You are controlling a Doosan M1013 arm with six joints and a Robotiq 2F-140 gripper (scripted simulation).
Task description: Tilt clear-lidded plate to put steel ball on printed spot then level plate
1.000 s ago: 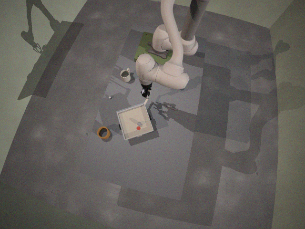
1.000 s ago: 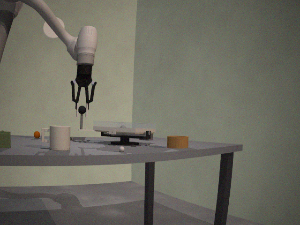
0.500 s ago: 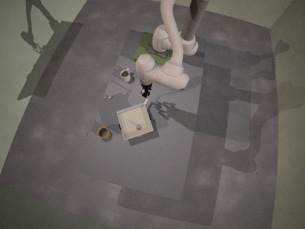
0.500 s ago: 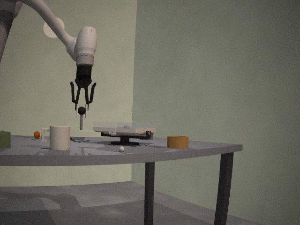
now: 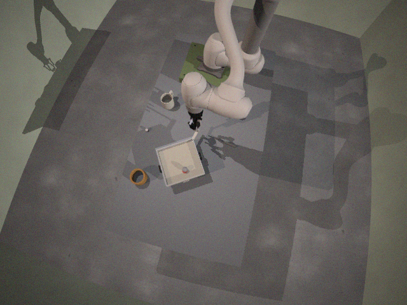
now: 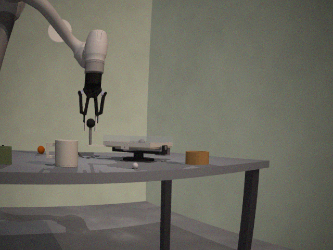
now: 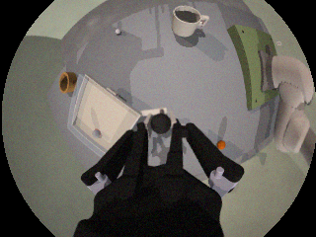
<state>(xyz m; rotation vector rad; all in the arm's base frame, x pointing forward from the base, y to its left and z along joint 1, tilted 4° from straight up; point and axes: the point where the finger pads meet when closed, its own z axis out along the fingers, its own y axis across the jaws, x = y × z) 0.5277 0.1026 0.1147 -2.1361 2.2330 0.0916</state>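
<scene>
The square plate [image 5: 180, 161] with a clear lid sits on a black pedestal on the table and looks close to level in the side view [image 6: 138, 144]. The steel ball [image 5: 185, 169] lies on the red printed spot near the plate's front right; it shows as a small grey dome in the side view [image 6: 141, 140]. A thin post with a black knob [image 6: 90, 123] rises from an arm at the plate's back corner. My gripper [image 6: 90, 124] is open around this knob from above; it also shows in the wrist view [image 7: 160, 122].
A white mug [image 5: 167, 100] stands behind the plate. An orange ring [image 5: 138, 176] sits to the plate's left. A small white ball [image 5: 146, 129] lies on the table. A small orange ball [image 6: 40, 149] and a green block [image 6: 5, 155] are farther off.
</scene>
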